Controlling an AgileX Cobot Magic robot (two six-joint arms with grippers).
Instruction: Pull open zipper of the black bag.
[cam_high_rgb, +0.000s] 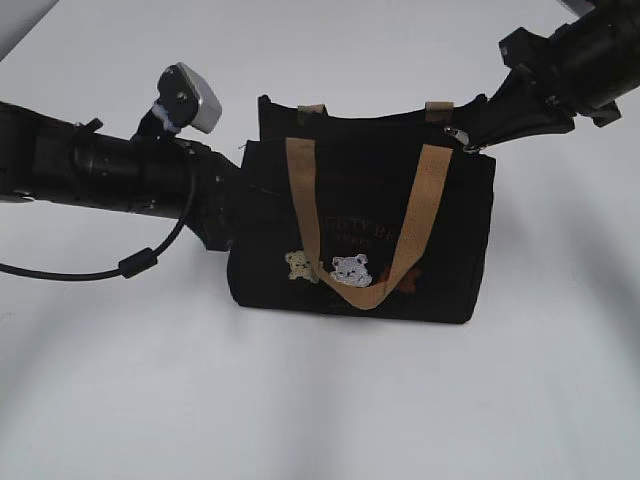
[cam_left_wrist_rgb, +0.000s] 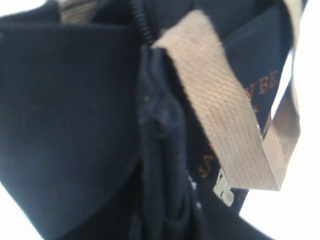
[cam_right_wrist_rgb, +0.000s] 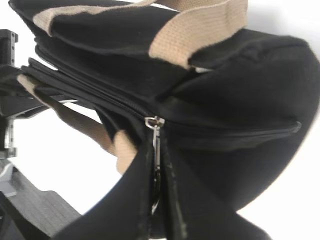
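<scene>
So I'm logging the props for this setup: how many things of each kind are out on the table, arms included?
black bag: 1
tan webbing handles: 2, the far one only showing as two stubs
bear patches: 3
robot arms: 2
Total: 8

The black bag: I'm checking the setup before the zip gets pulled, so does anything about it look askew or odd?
Slightly. The black bag stands upright, but its front tan handle has flopped down over the face, partly covering the bear patches. The right gripper is pinched on the zipper pull. No damage shows.
</scene>
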